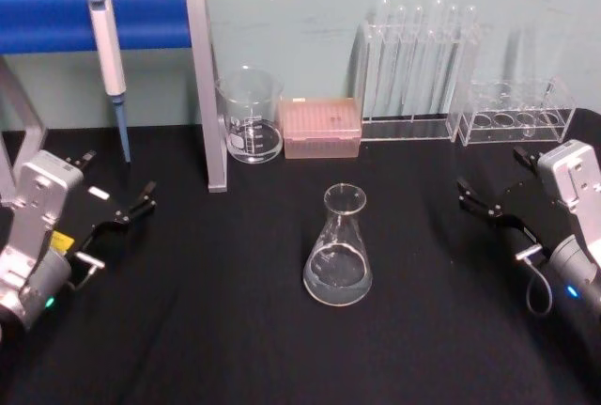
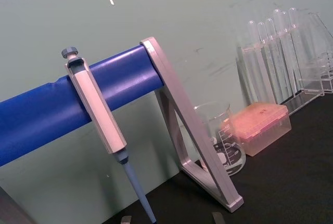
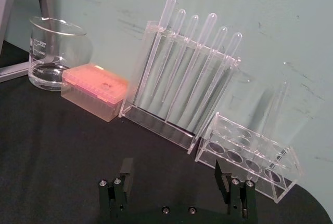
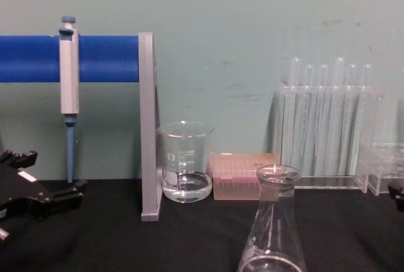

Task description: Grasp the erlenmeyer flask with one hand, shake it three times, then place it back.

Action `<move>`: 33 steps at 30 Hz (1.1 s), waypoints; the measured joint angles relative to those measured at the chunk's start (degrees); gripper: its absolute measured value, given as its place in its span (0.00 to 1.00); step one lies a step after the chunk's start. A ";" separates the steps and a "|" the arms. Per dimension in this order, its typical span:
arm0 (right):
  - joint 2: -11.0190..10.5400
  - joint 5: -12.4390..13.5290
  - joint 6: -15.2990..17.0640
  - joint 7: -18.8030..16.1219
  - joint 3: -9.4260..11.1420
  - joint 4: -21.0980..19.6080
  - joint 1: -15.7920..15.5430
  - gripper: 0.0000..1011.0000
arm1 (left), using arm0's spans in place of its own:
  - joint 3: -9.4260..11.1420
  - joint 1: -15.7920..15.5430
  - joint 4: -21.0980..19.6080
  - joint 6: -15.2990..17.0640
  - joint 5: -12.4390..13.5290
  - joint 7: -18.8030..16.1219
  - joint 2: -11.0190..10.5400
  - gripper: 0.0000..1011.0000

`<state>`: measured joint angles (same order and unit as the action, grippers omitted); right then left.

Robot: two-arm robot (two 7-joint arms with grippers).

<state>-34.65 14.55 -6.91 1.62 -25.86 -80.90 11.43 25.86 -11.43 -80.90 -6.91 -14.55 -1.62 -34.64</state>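
Observation:
The erlenmeyer flask is clear glass and stands upright on the black table, in the middle between both arms; in the chest view the flask rises at the near centre-right. My left gripper is open at the table's left, well away from the flask, and its black fingers enter the chest view low on the left. My right gripper is open at the table's right, also apart from the flask. In the right wrist view my right gripper holds nothing and faces the racks.
At the back stand a glass beaker with a little liquid, a pink tip box, a clear rack of upturned test tubes and a test-tube rack. A pipette hangs on the blue-barred stand at back left.

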 joint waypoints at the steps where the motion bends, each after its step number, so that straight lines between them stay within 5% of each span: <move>1: 0.00 0.00 0.00 0.00 0.00 0.00 0.00 0.99 | 0.00 0.00 0.00 0.00 0.00 0.00 0.00 0.99; 23: 0.14 -0.24 -0.26 -0.50 0.73 0.00 -0.29 0.99 | 0.00 0.00 0.00 0.00 0.00 0.00 0.00 0.99; 33: -1.52 3.89 -2.33 -6.53 3.96 -1.55 -2.44 0.99 | 0.00 0.00 0.00 0.00 0.00 0.00 0.00 0.99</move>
<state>-36.17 18.44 -9.23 -4.91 -21.90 -82.45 8.99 25.86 -11.43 -80.90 -6.91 -14.55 -1.62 -34.64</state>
